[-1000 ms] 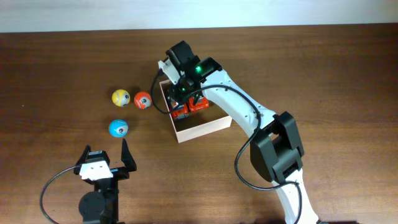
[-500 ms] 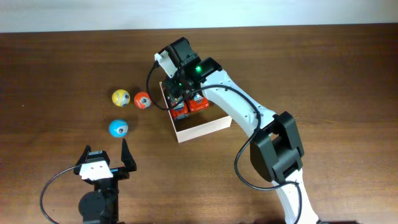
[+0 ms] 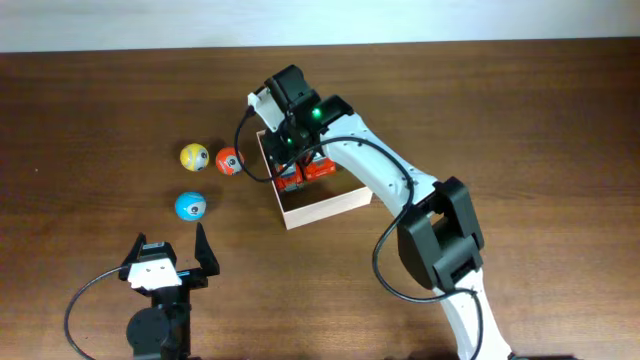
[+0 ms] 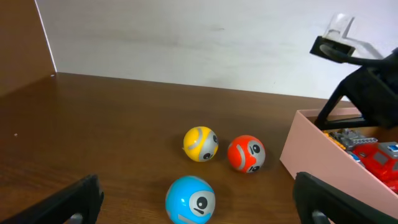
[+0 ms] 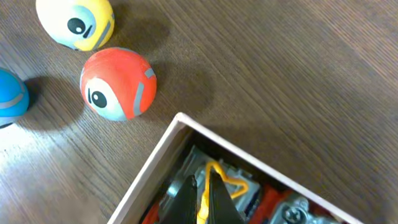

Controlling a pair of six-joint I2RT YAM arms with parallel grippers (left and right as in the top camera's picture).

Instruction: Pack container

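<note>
The container (image 3: pixel 322 209) sits mid-frame on the table (image 3: pixel 520 120), toys (image 3: pixel 318 170) in its upper-left corner. Its thin cardboard likely handles light and crushable, best pinched at a wall near a corner. The right claw (image 5: pixel 200 196) is clenched over that corner, the left claw (image 3: pixel 172 248) released at lower left.

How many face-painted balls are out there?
3: a yellow ball and an orange-red ball together left of the cream cardboard box, a blue ball alone in front of them. The white arm may hide others.
</note>
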